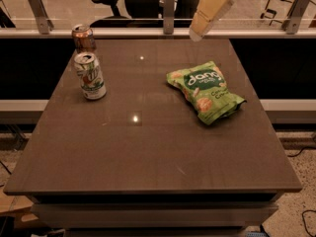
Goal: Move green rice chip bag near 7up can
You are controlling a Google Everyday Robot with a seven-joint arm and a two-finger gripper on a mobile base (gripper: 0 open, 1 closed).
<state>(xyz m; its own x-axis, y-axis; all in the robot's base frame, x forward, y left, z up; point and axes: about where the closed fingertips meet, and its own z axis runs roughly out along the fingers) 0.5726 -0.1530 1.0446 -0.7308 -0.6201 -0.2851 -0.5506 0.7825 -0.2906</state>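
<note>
Camera view: a dark table (148, 152) is seen from above its near edge, with three things carried on it. The green rice chip bag (205, 90) is laid flat on the right half, logo side up, with its long axis running diagonally towards the near right corner. It is not touched by anything. The 7up can (90, 76) is stood upright on the left half, well apart from the bag, and a copper-brown can (83, 37) is stood upright just behind it near the far left corner.

The gripper (200, 27) is held in the air above the far edge of the table, beyond the bag and a little to its left, tilted with its tip pointed down. Nothing is carried in it. Whether it is open or closed cannot be told, since it is seen only as one pale tapered shape.

The task is judged to be at its start, as the bag is not yet grasped. The raised posture is probably kept so that the bag can be approached from above. Because the pouch is flat and crinkly, a pinch on a puffed edge or fold is likely to be needed. A wide bare stretch of table is left between bag and can, so a clear path is offered; the upright cans could be toppled if the bag is set down too close.
</note>
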